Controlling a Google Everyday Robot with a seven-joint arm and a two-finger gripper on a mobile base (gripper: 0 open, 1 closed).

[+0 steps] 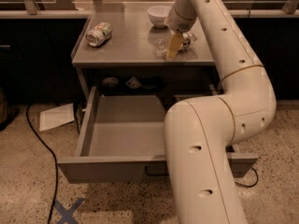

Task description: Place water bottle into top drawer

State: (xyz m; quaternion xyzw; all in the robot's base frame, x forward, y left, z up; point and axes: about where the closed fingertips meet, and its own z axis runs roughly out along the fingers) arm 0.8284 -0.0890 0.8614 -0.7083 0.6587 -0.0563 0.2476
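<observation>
The water bottle (162,45) lies on its side on the grey cabinet top (126,48), at the right; its clear body and dark-and-red label (187,40) show on either side of my gripper. My gripper (175,45) reaches down from the white arm and sits right at the bottle, partly covering it. The top drawer (103,169) is pulled wide open below the cabinet top, and its grey inside (124,132) holds nothing. My arm's big white links cover much of the drawer's right half; its handle shows just left of them.
A green-and-white drink can (99,34) lies on the top at the left. A white bowl (159,15) stands at the back. Small items (133,83) sit in the recess above the drawer. A paper sheet (56,116), a black cable (44,148) and a blue tape cross (67,211) are on the floor.
</observation>
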